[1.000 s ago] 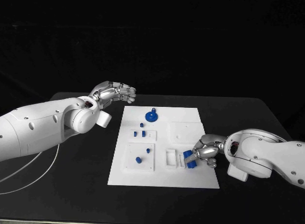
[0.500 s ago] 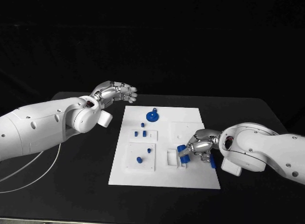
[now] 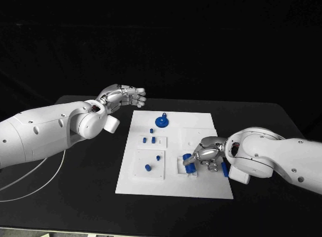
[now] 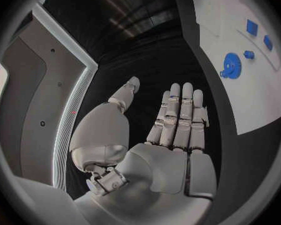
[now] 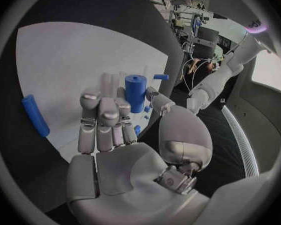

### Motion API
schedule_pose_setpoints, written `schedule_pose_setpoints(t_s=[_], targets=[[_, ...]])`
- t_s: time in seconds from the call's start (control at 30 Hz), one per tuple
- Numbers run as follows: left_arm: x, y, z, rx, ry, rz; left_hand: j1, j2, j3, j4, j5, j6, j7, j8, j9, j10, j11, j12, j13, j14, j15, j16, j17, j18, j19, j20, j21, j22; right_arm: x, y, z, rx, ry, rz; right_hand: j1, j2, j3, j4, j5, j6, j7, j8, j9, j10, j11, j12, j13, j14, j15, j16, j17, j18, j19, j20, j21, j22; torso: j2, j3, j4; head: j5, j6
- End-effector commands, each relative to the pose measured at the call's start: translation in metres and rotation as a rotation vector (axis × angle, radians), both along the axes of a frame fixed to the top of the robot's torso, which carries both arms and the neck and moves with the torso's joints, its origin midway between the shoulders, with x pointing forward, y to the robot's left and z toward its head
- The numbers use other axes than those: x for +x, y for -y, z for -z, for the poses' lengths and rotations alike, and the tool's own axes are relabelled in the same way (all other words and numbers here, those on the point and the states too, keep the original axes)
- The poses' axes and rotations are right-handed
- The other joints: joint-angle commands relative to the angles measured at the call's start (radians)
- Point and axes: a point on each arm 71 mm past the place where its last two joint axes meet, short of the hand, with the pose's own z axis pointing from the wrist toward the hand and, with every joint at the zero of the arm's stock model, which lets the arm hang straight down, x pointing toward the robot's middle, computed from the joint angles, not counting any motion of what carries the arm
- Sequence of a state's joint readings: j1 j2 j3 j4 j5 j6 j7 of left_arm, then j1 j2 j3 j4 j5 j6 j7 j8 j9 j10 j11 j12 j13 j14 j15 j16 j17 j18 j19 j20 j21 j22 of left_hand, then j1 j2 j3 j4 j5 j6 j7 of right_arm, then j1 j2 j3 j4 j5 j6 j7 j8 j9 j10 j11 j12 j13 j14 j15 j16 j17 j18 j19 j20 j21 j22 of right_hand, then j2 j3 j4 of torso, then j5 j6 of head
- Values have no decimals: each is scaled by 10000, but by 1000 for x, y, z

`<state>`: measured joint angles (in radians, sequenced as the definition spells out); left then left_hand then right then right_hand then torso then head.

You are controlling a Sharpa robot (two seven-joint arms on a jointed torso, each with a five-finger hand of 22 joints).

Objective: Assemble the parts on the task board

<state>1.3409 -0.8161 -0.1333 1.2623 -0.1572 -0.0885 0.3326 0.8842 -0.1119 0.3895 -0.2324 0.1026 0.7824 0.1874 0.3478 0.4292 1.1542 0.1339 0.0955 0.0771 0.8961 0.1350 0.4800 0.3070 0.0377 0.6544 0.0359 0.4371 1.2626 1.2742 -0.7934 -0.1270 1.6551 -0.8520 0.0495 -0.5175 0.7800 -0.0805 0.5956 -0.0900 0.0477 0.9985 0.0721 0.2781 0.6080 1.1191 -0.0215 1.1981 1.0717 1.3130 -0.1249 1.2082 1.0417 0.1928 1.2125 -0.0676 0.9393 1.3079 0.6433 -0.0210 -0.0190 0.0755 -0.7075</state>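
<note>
1. White rectangular task board (image 3: 196, 185) lies flat in the middle of the black table (image 3: 75, 207), with small blue parts spread over it.
2. At the board's far end sits a round blue gear-like part (image 3: 161, 121), with a tiny blue peg (image 3: 151, 131) just beside it.
3. Two small blue blocks (image 3: 149, 140) stand in a white holder on the board's left side; nearer the robot, two more small blue pieces (image 3: 151, 164) sit on a square white plate.
4. The right hand (image 3: 205, 157) is over the board's near right part, pinching a blue cylindrical part (image 3: 188, 163) between thumb and fingers, beside a white slotted holder (image 3: 182, 168).
5. A blue rod-shaped part (image 3: 225, 169) lies on the board just right of that hand.
6. The left hand (image 3: 123, 96) hangs above the table past the board's far left corner; its fingers are apart and it holds nothing.
</note>
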Motion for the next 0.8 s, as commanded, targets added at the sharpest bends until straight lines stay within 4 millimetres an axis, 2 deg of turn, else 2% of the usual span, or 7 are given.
schedule_pose_setpoints(t_s=[0.03, 0.1, 0.23, 0.33, 0.6, 0.8], targets=[[-1, 3, -2, -224, 30, 243, -111, 11, -77, -18, -100, -36, -26, 43, -19, 12, 34, -70, -12, 28, 13, -51, 20, 210, 44, -2, -58, 18, -1, -2, 2, -140, -189, -187, -122, -30, -80, -6, 14, 240, 149, -49, -11, 37, -35, -52, 16, 22, -72, 50, -11, 690, -56, -4, 41, 131, 7, -4, -6, 36, -36], [-1, 3, -2, -247, 19, 316, -165, 25, -110, -33, -272, -35, -30, 43, -28, 14, 31, -77, -11, 30, 12, -74, 40, 222, 57, -3, -99, 27, 0, -3, 3, -245, -59, -246, -151, -37, -109, -7, 14, 241, 147, -54, -14, 36, -37, -59, 18, 19, -74, 47, -13, 690, -64, -7, 42, 130, 6, -1, -7, 36, -43], [-2, 4, -1, -285, -16, 385, -213, 31, -131, -29, -369, -37, -29, 42, -35, 7, 34, -85, -13, 25, 15, -91, 51, 222, 58, 1, -129, 32, 1, -3, 3, -342, 15, -269, -179, -91, -181, -56, 14, 234, 147, -68, -21, 33, -38, -74, 24, 12, -77, 41, -18, 690, -78, -14, 46, 129, 1, 5, -15, 68, -54], [-2, 4, -1, -291, -34, 418, -229, 33, -136, -26, -388, -39, -29, 41, -37, 6, 35, -87, -13, 24, 15, -96, 54, 222, 57, 2, -137, 34, 1, -4, 4, -440, 84, -350, -233, -124, -257, -76, 14, 232, 147, -77, -26, 29, -37, -86, 28, 6, -77, 34, -22, 690, -90, -16, 47, 126, 2, -3, -16, 84, -66], [-2, 4, -1, -284, -57, 426, -249, 28, -145, -25, -412, -42, -29, 39, -41, 2, 37, -92, -14, 16, 18, -107, 58, 221, 52, 4, -152, 36, 3, -4, 3, -722, 465, -289, -478, -271, -642, -186, 24, 224, 146, -113, -43, 10, -37, -131, 48, -13, -79, 13, -37, 690, -141, -22, 36, 108, -2, 8, -23, 106, -81], [-2, 4, -1, -269, -64, 447, -238, 31, -142, -38, -415, -45, -30, 38, -44, -2, 38, -96, -15, 12, 19, -114, 61, 223, 49, 3, -163, 40, 3, -6, 4, -746, 439, -355, -693, -296, -1031, -337, 36, 228, 137, -148, -67, 1, -44, -170, 72, -25, -88, -4, -48, 690, -179, -45, 15, 84, 2, 16, -25, 128, -76]])
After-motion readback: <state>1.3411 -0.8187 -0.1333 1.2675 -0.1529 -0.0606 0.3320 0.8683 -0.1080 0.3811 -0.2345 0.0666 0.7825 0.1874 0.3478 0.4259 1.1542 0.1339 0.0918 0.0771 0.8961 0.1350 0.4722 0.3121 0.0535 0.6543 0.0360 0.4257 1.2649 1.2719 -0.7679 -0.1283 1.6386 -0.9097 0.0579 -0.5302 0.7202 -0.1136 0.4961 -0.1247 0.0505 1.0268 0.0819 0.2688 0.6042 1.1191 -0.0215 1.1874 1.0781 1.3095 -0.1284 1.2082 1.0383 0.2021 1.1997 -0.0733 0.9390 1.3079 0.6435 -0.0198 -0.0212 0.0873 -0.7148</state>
